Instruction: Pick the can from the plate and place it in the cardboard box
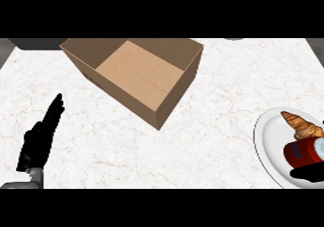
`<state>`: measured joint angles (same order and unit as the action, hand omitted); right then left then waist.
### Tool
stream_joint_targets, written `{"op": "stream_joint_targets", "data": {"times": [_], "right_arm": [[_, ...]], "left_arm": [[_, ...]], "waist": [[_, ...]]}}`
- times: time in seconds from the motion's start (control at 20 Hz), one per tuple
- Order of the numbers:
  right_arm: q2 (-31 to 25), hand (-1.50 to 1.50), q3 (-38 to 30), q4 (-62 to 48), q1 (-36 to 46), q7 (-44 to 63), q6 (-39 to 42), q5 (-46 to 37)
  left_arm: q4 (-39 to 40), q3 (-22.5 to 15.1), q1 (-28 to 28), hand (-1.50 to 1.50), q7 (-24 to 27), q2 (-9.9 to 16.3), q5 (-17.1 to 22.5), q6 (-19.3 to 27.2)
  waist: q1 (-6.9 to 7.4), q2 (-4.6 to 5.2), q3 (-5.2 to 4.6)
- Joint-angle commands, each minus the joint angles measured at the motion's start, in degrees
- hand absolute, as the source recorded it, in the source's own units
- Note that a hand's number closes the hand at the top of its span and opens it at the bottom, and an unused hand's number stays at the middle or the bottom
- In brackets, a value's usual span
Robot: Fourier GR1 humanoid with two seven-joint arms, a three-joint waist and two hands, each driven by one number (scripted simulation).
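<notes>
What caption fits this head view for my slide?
Right robot hand reaches the red can beside a croissant on the plate; cardboard box open, left robot hand resting.

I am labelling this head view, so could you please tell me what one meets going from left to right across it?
Left hand, resting open at the lower left → cardboard box → plate, carrying a croissant and the can, with the right hand at the can near the right edge.

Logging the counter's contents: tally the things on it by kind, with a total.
Cardboard box: 1
Plate: 1
Can: 1
Croissant: 1
Total: 4
</notes>
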<state>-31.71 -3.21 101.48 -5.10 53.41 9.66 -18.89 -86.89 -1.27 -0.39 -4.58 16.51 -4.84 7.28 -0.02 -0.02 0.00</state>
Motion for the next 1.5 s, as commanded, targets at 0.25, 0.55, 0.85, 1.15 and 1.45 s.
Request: {"op": "stream_joint_targets", "data": {"times": [0.25,0.55,0.85,1.15,1.45], "right_arm": [[4.2,-1.5,-0.9,-4.2,-0.1,-2.9,3.8,-4.9],[6.7,1.5,-3.0,-5.2,3.6,-3.1,5.7,-4.5],[5.7,1.5,0.4,-1.3,-1.8,-6.4,-1.0,-18.8],[4.1,1.5,2.8,-7.1,9.4,-11.3,-1.3,-23.2],[-2.1,1.5,14.8,-9.9,22.3,-31.1,6.4,-23.9]], "left_arm": [[-0.3,0.5,-1.7,0.0,-1.7,-3.5,-3.5,0.5],[-7.4,1.8,1.3,0.0,-5.7,-2.3,-3.3,-2.3],[0.7,2.7,1.1,0.0,2.7,-3.7,-4.2,-1.9],[-3.0,2.2,3.6,0.0,2.3,-4.0,-3.8,-3.2],[-3.0,-1.5,-2.9,0.0,-0.3,-5.1,-5.0,-4.6]], "waist": [[-0.05,0.01,0.01],[0.23,-0.01,0.02],[-0.14,0.0,-0.01],[1.55,0.19,0.02],[7.71,1.61,0.18]]}}
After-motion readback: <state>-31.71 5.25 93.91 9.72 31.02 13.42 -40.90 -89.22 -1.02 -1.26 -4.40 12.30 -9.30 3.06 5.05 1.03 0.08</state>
